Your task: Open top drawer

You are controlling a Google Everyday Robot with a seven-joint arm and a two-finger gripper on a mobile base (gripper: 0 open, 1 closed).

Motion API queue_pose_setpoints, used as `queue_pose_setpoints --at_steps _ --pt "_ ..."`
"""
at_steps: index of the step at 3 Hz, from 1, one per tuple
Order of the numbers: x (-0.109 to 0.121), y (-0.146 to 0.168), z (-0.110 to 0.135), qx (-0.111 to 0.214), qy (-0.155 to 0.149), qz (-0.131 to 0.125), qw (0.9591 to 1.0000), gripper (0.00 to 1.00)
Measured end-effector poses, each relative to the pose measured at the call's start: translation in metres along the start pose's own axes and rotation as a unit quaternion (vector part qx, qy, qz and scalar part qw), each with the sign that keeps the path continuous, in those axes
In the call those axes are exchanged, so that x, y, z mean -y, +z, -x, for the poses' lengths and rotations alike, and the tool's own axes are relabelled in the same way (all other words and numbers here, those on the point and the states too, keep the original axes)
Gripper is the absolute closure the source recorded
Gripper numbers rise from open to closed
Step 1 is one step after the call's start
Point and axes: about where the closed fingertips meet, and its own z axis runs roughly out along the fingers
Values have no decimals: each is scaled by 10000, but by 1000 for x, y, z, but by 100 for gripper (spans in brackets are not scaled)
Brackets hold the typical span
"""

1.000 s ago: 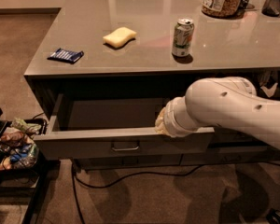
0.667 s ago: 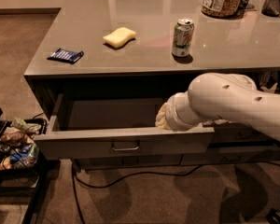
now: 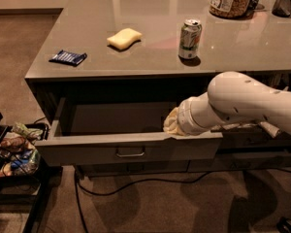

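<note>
Since the earlier frames the arm [image 3: 247, 101] has shifted slightly. The top drawer [image 3: 87, 152] remains pulled well out beneath the counter [image 3: 87, 74]. The gripper [image 3: 171, 124] sits at the drawer front's upper edge, right of the handle [image 3: 131, 153]; its grip state cannot be told. Opening appears nearly complete. Likely next move: let go and withdraw, clearing the counter's edge above. A snack tray [image 3: 14, 154] stands near the drawer's left corner.

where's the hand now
In the camera view, the hand is inside the pulled-out top drawer, at its right end behind the front, below the soda can.
</note>
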Motion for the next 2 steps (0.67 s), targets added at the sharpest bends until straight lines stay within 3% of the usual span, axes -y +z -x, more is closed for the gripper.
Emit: queue_pose_setpoints --at_steps 2 --pt "13 3 0 -61 -113 -1 9999 100"
